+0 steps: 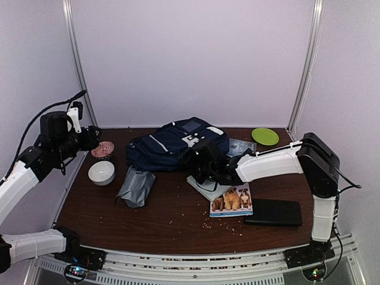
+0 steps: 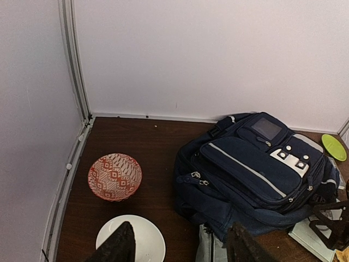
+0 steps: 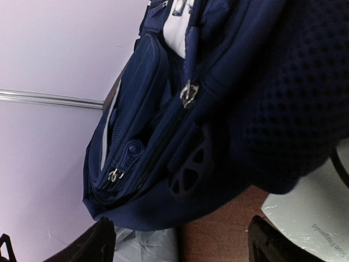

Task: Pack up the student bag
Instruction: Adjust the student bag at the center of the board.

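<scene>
Right gripper (image 3: 181,221), jaws spread and empty, beside the bag (image 1: 169,145); left gripper (image 2: 181,225), likewise released, near a white bowl (image 2: 148,240).

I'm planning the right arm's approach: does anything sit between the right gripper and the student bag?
Nothing visible does. The right gripper, jaws open, faces the student bag at its zippered side, with no object between them.

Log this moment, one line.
left gripper: open, above white bowl | right gripper: open, at student bag edge | student bag: lying on table
</scene>
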